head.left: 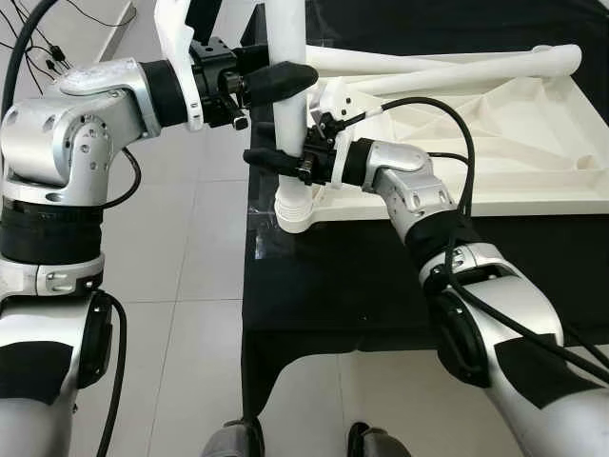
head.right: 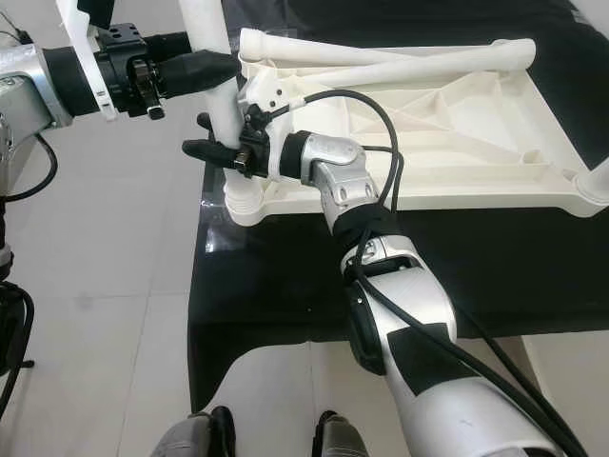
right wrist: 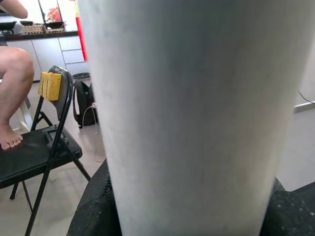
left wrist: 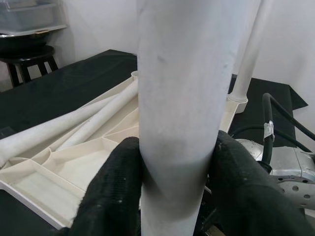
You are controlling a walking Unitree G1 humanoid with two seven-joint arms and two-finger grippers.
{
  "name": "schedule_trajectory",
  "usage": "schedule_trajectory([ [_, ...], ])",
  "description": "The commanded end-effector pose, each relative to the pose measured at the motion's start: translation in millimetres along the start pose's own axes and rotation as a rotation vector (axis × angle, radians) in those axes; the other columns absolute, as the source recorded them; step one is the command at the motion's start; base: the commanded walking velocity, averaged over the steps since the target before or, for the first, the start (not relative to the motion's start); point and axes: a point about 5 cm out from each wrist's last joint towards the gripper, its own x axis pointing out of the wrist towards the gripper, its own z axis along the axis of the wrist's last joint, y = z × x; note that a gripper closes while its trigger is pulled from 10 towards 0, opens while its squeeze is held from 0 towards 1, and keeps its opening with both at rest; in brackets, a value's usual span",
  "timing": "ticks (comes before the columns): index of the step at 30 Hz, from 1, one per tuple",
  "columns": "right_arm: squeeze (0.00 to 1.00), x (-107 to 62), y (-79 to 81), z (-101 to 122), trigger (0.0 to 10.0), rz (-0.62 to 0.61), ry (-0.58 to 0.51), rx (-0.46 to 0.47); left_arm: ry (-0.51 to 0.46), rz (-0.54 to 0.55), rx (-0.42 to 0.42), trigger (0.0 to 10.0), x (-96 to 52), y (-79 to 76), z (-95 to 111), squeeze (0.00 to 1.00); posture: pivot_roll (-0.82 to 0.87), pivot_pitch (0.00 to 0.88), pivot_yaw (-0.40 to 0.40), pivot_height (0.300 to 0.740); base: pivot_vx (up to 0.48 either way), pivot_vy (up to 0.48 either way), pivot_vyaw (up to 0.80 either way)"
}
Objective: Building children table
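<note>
Left gripper [head.left: 290, 78] clamped high on the upright white leg [head.left: 285, 57], fingers [left wrist: 115, 191] either side of it. Leg stands in the corner socket of the tabletop [head.left: 533, 143], which lies upside down on the black surface [head.left: 362, 276]. Right gripper [head.left: 276, 160] clamped lower on the same leg. Two loose legs [head.left: 447, 67] rest across the tabletop.
</note>
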Motion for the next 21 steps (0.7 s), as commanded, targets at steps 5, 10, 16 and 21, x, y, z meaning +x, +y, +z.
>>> schedule_trajectory([
  [5,0.00,12.1,8.7,-26,0.0,-0.115,0.082,0.077,0.025,0.037,-0.048,10.0,0.1,3.0,-11,1.00,0.04,0.238,0.026,0.740,0.000,0.000,0.00],
  [10,0.00,13.6,43.9,-81,0.0,-0.750,0.209,0.184,0.020,0.122,-0.069,10.0,-5.6,14.1,-9,0.00,0.06,0.256,0.030,0.740,0.000,0.000,0.00],
  [16,0.00,27.4,56.6,-87,0.0,-0.735,0.191,0.180,0.038,0.110,-0.063,10.0,-3.5,12.2,-11,0.00,0.06,0.237,0.029,0.740,0.000,0.000,0.00],
  [21,0.00,33.3,49.2,-82,0.0,-0.719,0.190,0.154,0.033,0.109,-0.060,10.0,-4.6,11.1,-10,0.00,0.06,0.240,0.028,0.740,0.000,0.000,0.00],
])
